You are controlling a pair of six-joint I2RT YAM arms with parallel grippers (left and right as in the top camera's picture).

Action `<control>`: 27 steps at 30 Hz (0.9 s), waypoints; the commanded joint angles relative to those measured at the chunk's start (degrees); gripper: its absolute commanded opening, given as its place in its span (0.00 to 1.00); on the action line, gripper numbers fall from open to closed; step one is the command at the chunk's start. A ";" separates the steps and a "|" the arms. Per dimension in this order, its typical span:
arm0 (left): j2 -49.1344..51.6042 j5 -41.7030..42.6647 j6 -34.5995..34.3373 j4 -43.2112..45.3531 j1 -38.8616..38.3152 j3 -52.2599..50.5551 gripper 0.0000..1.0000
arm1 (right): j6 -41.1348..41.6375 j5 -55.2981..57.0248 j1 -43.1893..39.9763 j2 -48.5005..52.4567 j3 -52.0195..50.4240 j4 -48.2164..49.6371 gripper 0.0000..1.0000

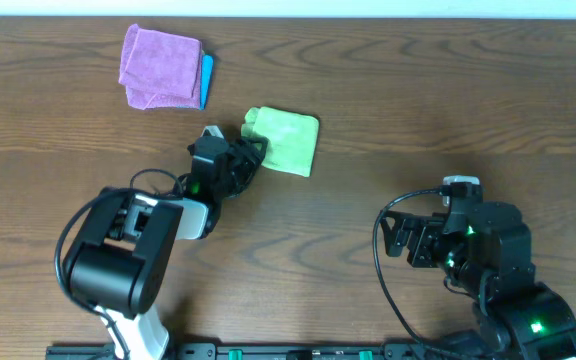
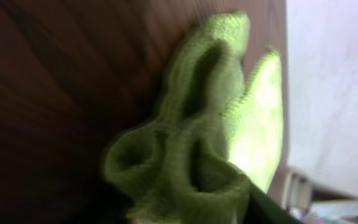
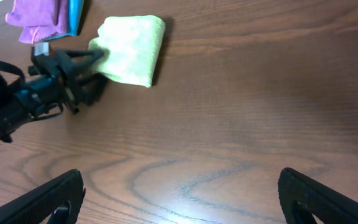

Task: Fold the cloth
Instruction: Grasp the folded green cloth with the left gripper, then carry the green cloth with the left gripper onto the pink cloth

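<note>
Left claw pinches the bunched near edge of the cloth, lying doubled on the bench just right of the purple cloth. Right claw gapes wide, well apart from it.

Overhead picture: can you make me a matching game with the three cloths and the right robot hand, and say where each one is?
Things:
1. green cloth
2. purple cloth
3. blue cloth
4. right gripper

Places or states:
A. open, nothing between its fingers
B. peeking out from under another cloth
C. left gripper at its edge
D. lying on top of another cloth

Pairs: 1-C, 2-D, 3-B, 4-A.
</note>
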 commanded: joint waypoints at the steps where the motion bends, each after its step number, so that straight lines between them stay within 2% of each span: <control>1: 4.68 -1.88 0.83 -0.09 -0.26 -1.18 0.35 | 0.85 -0.15 -0.52 -0.07 -0.28 -0.07 0.99; 4: 5.97 -1.90 3.34 1.77 -0.24 -0.46 0.15 | 0.85 -0.15 -0.52 -0.07 -0.28 -0.07 0.99; 5: 6.16 -1.90 4.33 1.75 -0.24 -0.07 0.06 | 0.85 -0.15 -0.52 -0.09 -0.28 -0.07 0.99; 11: 6.14 1.81 11.39 2.19 0.11 4.46 0.06 | 0.85 -0.15 -0.52 -0.07 -0.28 -0.07 0.99; 17: 5.92 11.39 12.55 1.29 1.11 14.49 0.06 | 0.85 -0.15 -0.52 -0.09 -0.28 -0.07 0.99; 21: 4.09 12.76 13.03 -8.74 1.84 23.17 0.06 | 0.85 -0.15 -0.52 -0.07 -0.28 -0.07 0.99; 27: 1.95 12.72 18.23 -28.11 4.37 37.68 0.06 | 0.85 -0.15 -0.52 -0.07 -0.28 -0.07 0.99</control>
